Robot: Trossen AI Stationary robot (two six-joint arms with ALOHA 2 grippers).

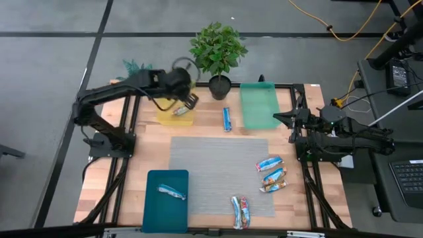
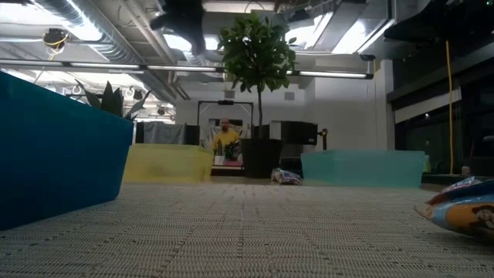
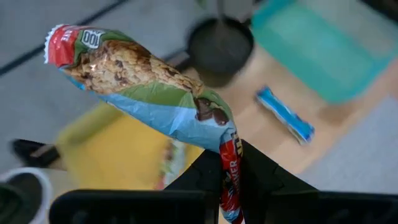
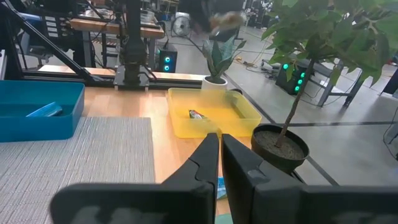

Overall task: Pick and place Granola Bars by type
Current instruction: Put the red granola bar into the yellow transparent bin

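Left wrist view: left gripper (image 3: 231,180) pinching granola bar (image 3: 143,93) by crimped wrapper end, hanging over yellow tray (image 1: 176,114). Light, crinkly, probably slippery; mid-body grasp likely steadier. Right gripper (image 4: 220,149) idling closed, empty.

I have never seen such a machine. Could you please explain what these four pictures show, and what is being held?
Two robot arms work at a wooden table. One picture looks down from above, one looks level along the tabletop, and two come from cameras on the wrists. Yellow, green and teal trays, a potted plant and loose granola bars lie there. The left hand, shut, holds one granola bar above the yellow tray. The right hand waits, shut and empty, at the table's right edge.
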